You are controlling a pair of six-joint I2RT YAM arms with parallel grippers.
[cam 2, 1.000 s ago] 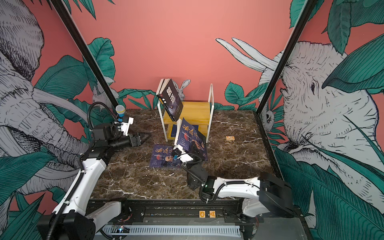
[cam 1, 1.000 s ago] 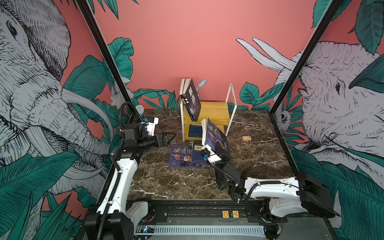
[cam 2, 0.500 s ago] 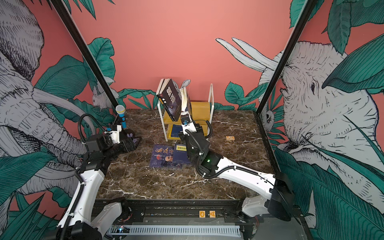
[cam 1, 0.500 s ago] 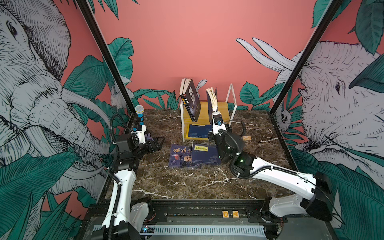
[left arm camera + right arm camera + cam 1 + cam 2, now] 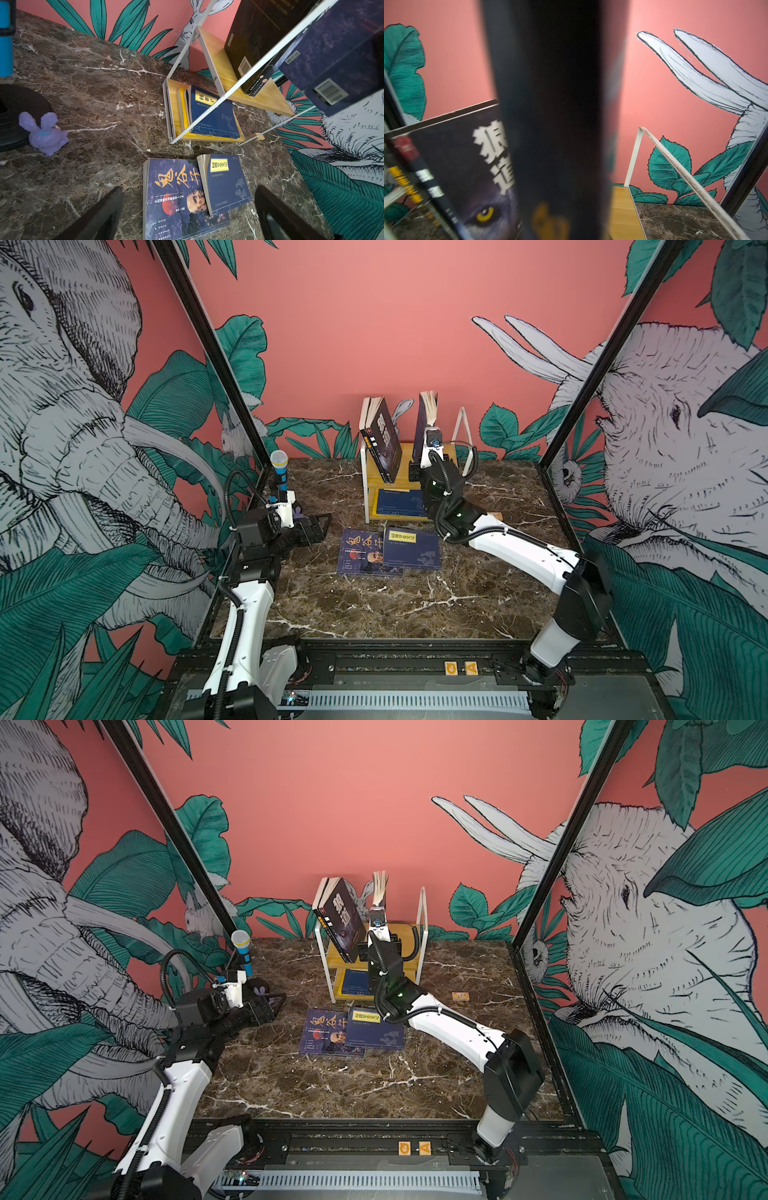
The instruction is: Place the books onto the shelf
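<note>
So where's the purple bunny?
In the left wrist view the bunny stands on the table's left side, by a black disc near the microphone, left of the shelf.

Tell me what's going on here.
The right gripper holds a navy book upright over the top board of the shelf, beside a leaning black book. The left gripper hovers open, empty. A portrait book and a yellow-label book lie on the table; a blue book lies on the lower board.
</note>
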